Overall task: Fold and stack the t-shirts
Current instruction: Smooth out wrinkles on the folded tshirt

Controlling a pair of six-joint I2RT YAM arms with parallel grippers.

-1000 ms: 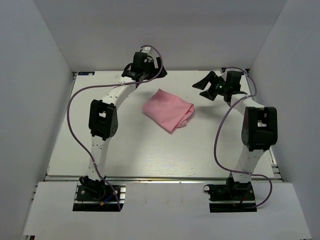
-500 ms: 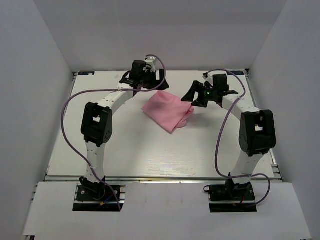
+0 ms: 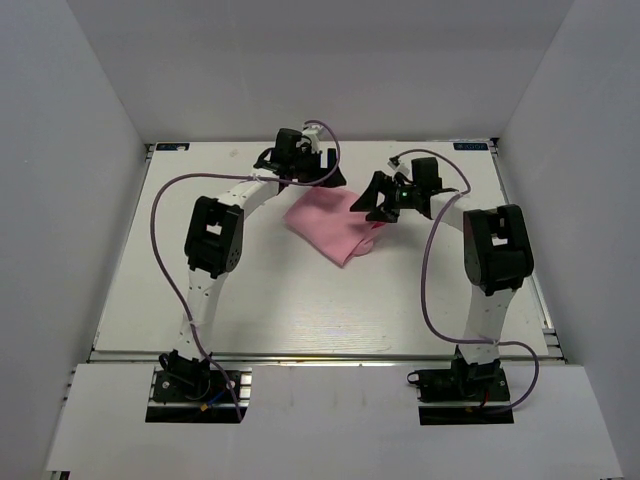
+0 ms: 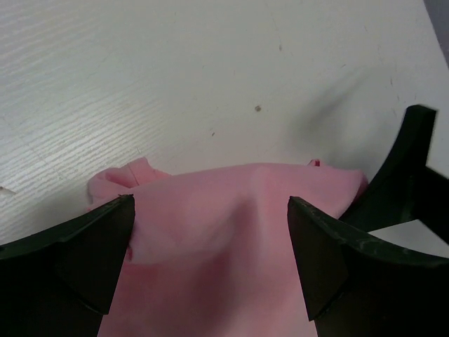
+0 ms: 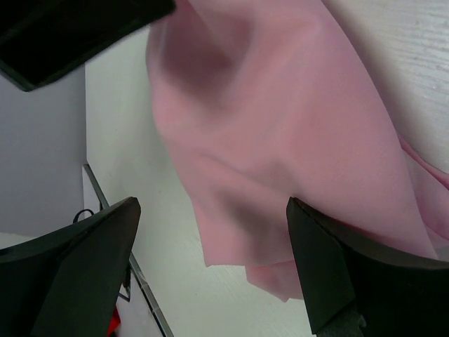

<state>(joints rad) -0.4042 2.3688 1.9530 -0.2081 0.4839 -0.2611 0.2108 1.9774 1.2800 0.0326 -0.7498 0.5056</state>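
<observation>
The left arm [image 3: 212,235] is seen arched over the bench [image 3: 250,290] to the left of the t-shirt [image 3: 330,225], with a purple cable [image 3: 160,215] looped beside it. The left pincer [image 3: 322,180] is held at the t-shirt's far left edge, and its jaws are spread wide — nothing is gripped. In the left wrist view the pink cloth is framed between the two black fingers [image 4: 84,246], rumpled, with a small fold sticking out on its left side; whether the fingers touch it cannot be told.

The t-shirt itself is laid on the bench as a loosely folded, slanted bundle, between the two pincers.

At the t-shirt's far right corner the right pincer [image 3: 372,200] is set, likewise fully parted and empty. In the right wrist view smooth pink folds are shown close under its fingers [image 5: 77,267], with bare bench past the cloth — contact cannot be judged there either. The right arm [image 3: 492,250] is raised to the right of the t-shirt.
</observation>
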